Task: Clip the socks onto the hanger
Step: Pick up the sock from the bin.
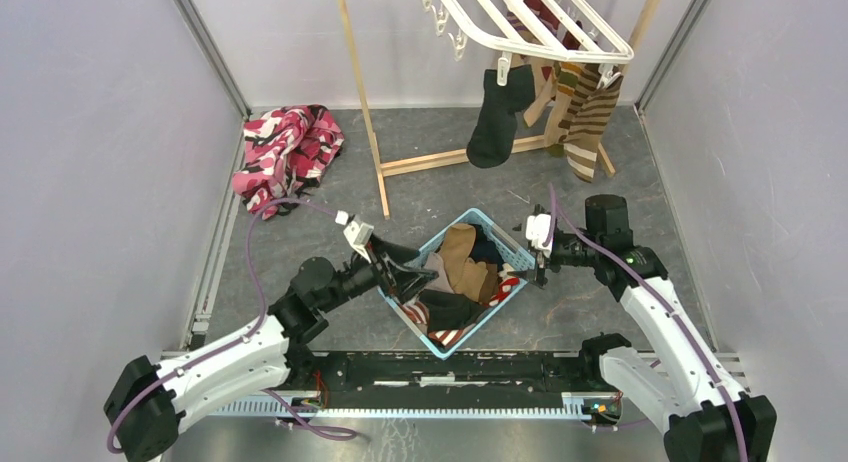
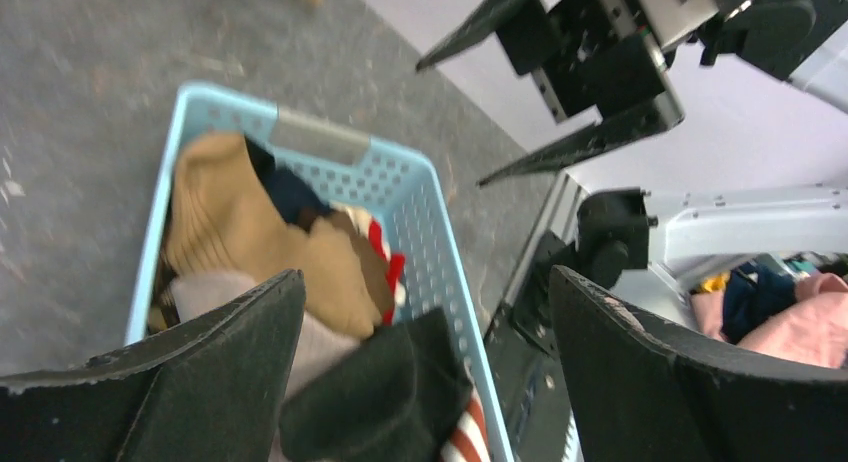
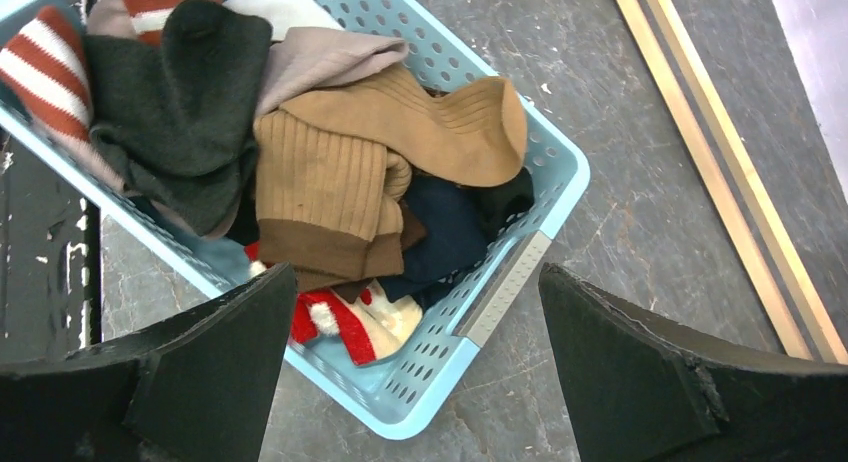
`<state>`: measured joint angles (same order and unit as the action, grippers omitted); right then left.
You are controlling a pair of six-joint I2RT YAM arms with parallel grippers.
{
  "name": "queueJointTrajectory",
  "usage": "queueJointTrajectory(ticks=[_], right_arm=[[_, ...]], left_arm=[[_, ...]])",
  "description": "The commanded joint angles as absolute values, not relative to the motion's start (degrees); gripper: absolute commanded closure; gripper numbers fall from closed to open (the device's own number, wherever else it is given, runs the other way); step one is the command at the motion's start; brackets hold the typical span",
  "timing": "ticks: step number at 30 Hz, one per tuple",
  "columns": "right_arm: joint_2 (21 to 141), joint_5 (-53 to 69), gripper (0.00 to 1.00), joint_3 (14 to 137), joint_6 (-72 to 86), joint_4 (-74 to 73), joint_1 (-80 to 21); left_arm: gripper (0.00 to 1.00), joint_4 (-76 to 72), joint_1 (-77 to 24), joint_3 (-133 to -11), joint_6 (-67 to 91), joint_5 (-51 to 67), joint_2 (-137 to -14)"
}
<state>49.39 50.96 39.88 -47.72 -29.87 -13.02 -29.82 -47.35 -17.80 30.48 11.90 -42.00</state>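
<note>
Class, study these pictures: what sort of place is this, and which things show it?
Probably a walled robot test cell staged for laundry: the left arm, the right arm, a blue basket of socks, a white hanger.

Markings, all views — none legible. Socks (image 3: 330,182): stripes and ribbing only, no lettering to be read. Hanger (image 1: 560,52) and basket (image 3: 430,367) — no label, brand, number or sign that can be made out.

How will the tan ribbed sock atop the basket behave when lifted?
The tan sock will probably droop limply: it lies bent and creased. It is likely light, being thin knit. It may drag neighbours, since it lies across other socks in the basket.
</note>
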Motion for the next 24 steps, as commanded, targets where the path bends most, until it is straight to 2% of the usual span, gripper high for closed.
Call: queueJointTrajectory(ticks=[1,7,12,15,19,24], right_arm=[[48.79,58.73,0.02,37.91,-57.70,-32.92,-10.36],[48.38,51.43,0.02,36.56,-57.53,-33.42,-10.27],[46.51,50.92,0.02,36.42,-58.19,-33.73,-10.26],[46.02,51.50,0.02,36.21,-58.81,-34.25,-10.26],[45.90,51.51,0.02,36.04,-59.77,-35.11,-10.21],[45.79,51.99,0.02,36.16,-60.31,-35.72,-10.27]], left_arm=[[0.06,-35.76,-47.36,-14.34,40.15,15.02,-39.61],[0.10,-38.49,-47.45,-13.38,44.73,15.73,-44.99],[0.24,-36.05,-48.03,-18.80,45.48,18.10,-53.81],[0.31,-24.66,-50.16,-25.77,41.44,17.52,-58.09],[0.32,-4.98,-58.97,-36.66,28.01,8.20,-61.75],[0.33,10.86,-68.60,-45.35,16.03,0.26,-65.71]])
